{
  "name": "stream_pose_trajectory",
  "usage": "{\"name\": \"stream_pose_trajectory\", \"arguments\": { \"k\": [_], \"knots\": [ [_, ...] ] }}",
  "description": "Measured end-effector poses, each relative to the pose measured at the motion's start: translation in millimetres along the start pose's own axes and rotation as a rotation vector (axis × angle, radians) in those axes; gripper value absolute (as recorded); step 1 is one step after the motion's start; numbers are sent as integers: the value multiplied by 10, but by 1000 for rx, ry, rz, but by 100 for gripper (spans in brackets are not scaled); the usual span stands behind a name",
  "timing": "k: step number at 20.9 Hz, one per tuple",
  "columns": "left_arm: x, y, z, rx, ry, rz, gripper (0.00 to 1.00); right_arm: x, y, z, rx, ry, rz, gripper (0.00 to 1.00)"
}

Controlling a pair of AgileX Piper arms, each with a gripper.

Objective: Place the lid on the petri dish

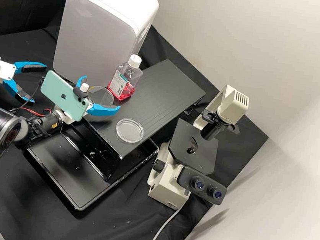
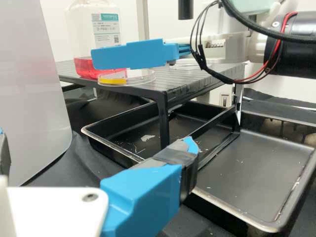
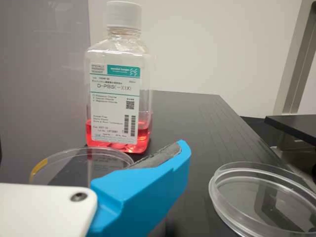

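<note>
Lying flat: clear round lid (image 1: 129, 130) (ribbed shelf (image 1: 171, 86))

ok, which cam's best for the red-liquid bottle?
Right wrist view: bottle close, whole, cap to base. High view shows it small beside the white box. Left wrist view crops its top; a blue finger crosses its base.

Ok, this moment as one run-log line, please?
phase: pre-lidding | right gripper: at dish half beside bottle | other half: apart on shelf | left gripper: open, off shelf
</note>
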Motion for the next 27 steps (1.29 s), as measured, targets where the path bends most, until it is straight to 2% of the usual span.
{"name": "stream_pose_trajectory", "arguments": {
  "k": [4,8,13,16,20,27],
  "knots": [
    [2,-1,6,0,-3,-1,100,-2,-28,-4,-2,2,-10,100],
    [2,-1,6,0,-3,-1,100,9,-67,46,-3,-26,-15,100],
    [2,-1,6,0,-3,-1,100,14,-85,62,-5,-33,-20,100],
    [2,-1,6,0,-3,-1,100,22,-117,101,-10,-53,-39,100],
    [2,-1,6,0,-3,-1,100,49,-140,138,-14,-68,-46,100],
    [2,-1,6,0,-3,-1,100,148,-111,192,-14,-88,-22,100]
  ]
}}
